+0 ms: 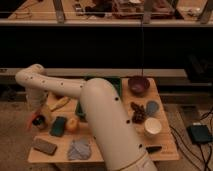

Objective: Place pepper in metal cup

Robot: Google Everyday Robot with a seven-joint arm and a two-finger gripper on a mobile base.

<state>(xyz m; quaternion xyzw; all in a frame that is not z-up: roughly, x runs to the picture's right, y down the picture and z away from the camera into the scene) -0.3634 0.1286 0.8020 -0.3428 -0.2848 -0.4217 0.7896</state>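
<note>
My gripper [36,114] hangs at the table's left edge, below the white forearm that reaches in from the right. The red-orange pepper [31,120] juts down and to the left from it, past the table edge, so the gripper is shut on the pepper. The small dark-mouthed metal cup [41,122] stands right beside the pepper's tip, on its right and under the gripper. The wrist hides part of the cup.
A banana [59,103], a green block [58,126] and an apple [73,124] lie close to the cup's right. A grey block [44,145] and a bluish cloth [79,148] sit at the front. A dark bowl [138,85], pale blue cup [152,107] and white cup [152,126] stand at the right.
</note>
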